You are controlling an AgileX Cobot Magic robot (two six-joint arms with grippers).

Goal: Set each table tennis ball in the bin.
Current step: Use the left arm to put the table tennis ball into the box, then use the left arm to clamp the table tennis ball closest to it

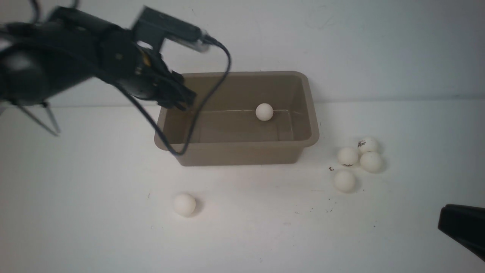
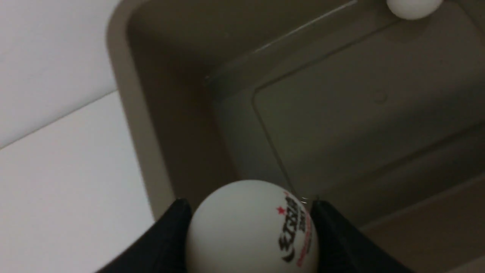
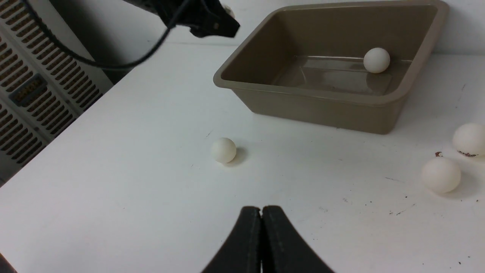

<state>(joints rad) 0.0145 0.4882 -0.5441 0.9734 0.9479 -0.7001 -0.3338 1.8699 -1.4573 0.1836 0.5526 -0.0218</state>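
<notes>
The taupe bin [image 1: 237, 153] stands mid-table at the back. One table tennis ball [image 1: 264, 112] lies inside it by the far wall. My left gripper [image 1: 185, 100] hangs over the bin's left end. In the left wrist view its fingers [image 2: 170, 235] press both sides of a logo-printed ball [image 2: 246, 231] above the bin's floor [image 2: 360, 113]. A lone ball [image 1: 184, 204] rests in front of the bin. Several balls [image 1: 348, 156] cluster to the bin's right. My right gripper [image 3: 261, 208] is shut and empty, high over the table's near right.
The left arm's black cable [image 1: 197, 113] droops across the bin's left half and over its front rim. A ribbed grille [image 3: 34, 87] stands off the table's left edge. A white wall rises right behind the bin.
</notes>
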